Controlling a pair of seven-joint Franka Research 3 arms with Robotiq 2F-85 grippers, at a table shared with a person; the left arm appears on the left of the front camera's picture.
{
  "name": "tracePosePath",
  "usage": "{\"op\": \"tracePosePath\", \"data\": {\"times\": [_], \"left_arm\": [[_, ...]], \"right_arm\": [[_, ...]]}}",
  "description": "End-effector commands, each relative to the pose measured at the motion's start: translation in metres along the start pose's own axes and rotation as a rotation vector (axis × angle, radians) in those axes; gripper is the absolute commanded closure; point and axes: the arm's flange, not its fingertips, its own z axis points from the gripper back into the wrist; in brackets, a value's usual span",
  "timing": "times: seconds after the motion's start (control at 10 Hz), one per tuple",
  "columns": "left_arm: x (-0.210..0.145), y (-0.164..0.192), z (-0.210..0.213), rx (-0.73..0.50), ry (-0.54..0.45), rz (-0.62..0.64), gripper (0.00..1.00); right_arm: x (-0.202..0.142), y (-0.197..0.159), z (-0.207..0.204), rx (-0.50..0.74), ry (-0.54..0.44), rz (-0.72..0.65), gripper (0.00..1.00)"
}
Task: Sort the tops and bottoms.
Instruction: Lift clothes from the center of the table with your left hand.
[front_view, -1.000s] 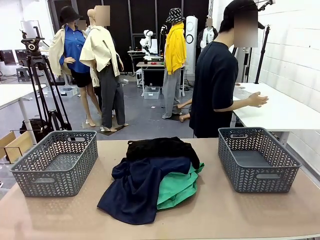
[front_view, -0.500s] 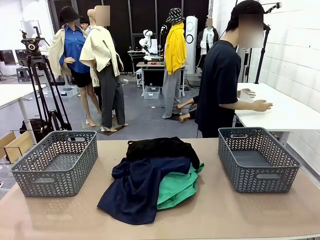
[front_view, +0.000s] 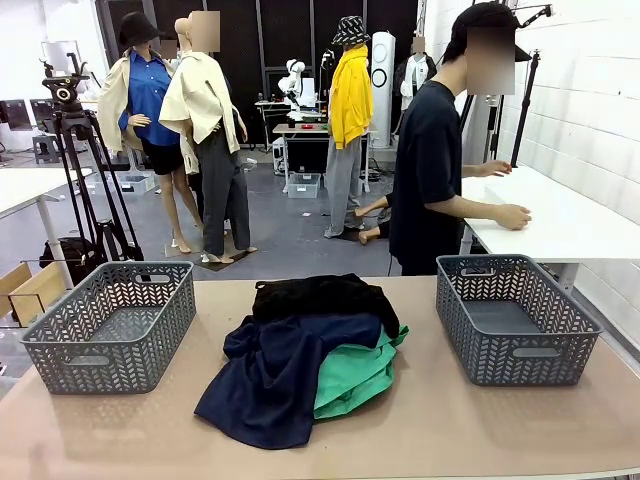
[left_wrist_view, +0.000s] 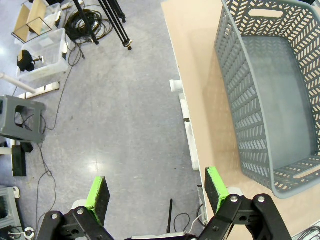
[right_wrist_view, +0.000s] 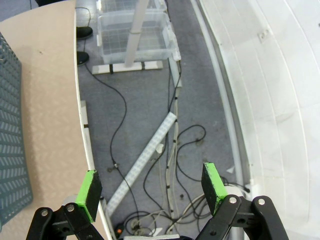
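Since a second ago, we see only the person (front_view: 430, 170) at the far side shift: they stand straighter now, turned toward the white side table (front_view: 565, 225), with one hand (front_view: 512, 216) flat on its top and the other resting farther back on it. On our own table (front_view: 460, 430) nothing has changed place.

We find the clothes heaped in the middle of the table, between the two baskets and touching neither. We make out a black garment (front_view: 320, 296) at the far side of the heap, a navy garment (front_view: 272, 375) spread over the near left, and a green garment (front_view: 362, 376) poking out from under the navy one on the right. We cannot tell which pieces are tops and which are bottoms.

We see the left basket (front_view: 95, 362) and the right basket (front_view: 520, 355), both grey, with nothing inside.

From the left wrist view, we look down past the left gripper (left_wrist_view: 156, 185), whose green pads stand wide apart and hold nothing; it hangs over the grey floor (left_wrist_view: 115, 110) just off the table's edge, with the left basket off to one side. From the right wrist view, the right gripper (right_wrist_view: 151, 182) is likewise spread and bare, above floor cables (right_wrist_view: 172, 130) beside the table's edge, with a corner of the right basket at the picture's left.
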Motion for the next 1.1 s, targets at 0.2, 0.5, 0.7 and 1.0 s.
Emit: {"op": "tracePosePath", "data": {"times": [0.2, 0.5, 0.7, 1.0], "left_arm": [[-0.0017, 0.0016, -0.0001, 0.002, 0.001, 0.004, 0.0], [-0.0017, 0.0016, -0.0001, 0.002, 0.001, 0.004, 0.0], [-0.0017, 0.0016, -0.0001, 0.002, 0.001, 0.004, 0.0], [-0.0017, 0.0016, -0.0001, 0.002, 0.001, 0.004, 0.0]], "right_arm": [[0.0014, -0.0019, -0.0009, -0.003, 0.006, 0.003, 0.0], [0.0014, -0.0019, -0.0009, -0.003, 0.006, 0.003, 0.0], [0.0014, -0.0019, -0.0009, -0.003, 0.006, 0.003, 0.0], [0.0014, -0.0019, -0.0009, -0.003, 0.006, 0.003, 0.0]]}}
